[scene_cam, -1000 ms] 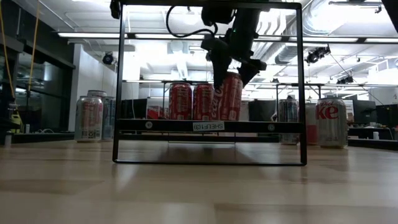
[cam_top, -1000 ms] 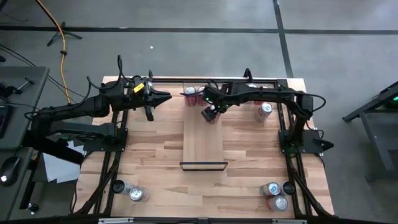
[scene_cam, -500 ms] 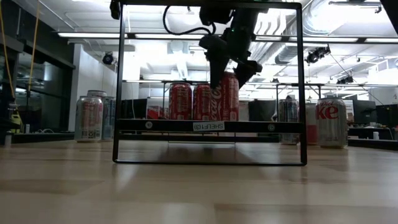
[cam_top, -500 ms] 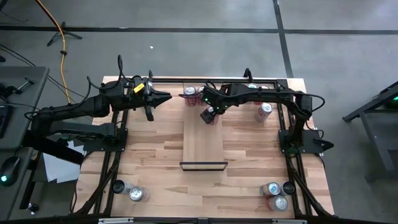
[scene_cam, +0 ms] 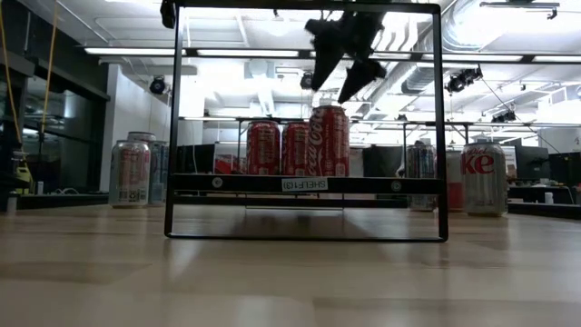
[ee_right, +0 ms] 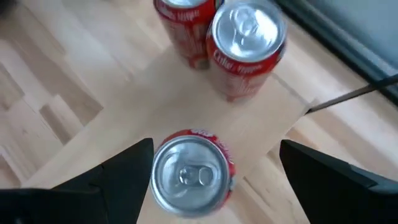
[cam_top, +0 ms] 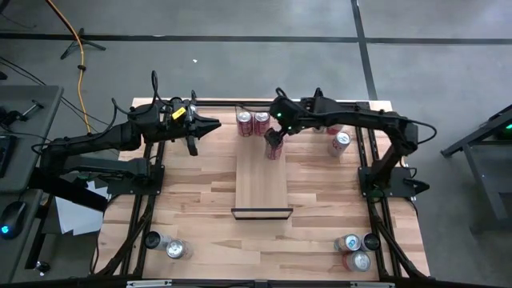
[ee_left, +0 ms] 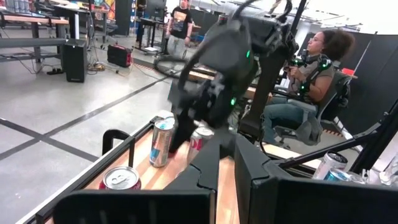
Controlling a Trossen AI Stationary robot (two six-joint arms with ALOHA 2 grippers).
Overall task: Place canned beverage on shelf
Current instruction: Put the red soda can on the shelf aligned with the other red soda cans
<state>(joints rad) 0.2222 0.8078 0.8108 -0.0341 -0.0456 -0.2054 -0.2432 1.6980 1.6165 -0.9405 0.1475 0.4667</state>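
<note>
A red can [cam_top: 274, 151] stands upright on its base at the far part of the light wood shelf [cam_top: 262, 186]; it also shows in the low view [scene_cam: 329, 141]. Two more red cans [cam_top: 245, 122] [cam_top: 261, 122] stand at the shelf's far end. My right gripper [scene_cam: 349, 68] hangs open just above the can's top, touching nothing; in the right wrist view [ee_right: 216, 144] its fingers stand wide on either side of the can [ee_right: 191, 175]. My left gripper [cam_top: 214, 124] waits shut and empty over the table's far left.
A silver can [cam_top: 342, 142] stands at the far right. More cans sit at the near right corner [cam_top: 352, 244] and the near left corner [cam_top: 174, 250]. The black frame's posts [scene_cam: 170, 118] flank the shelf. A seated person [ee_left: 311, 81] shows beyond the table.
My right gripper has set the tilted red can upright on the shelf, let go of it, and risen clear above it, drifting slightly toward the table's far edge. The can now stands alone beside the two other red cans.
</note>
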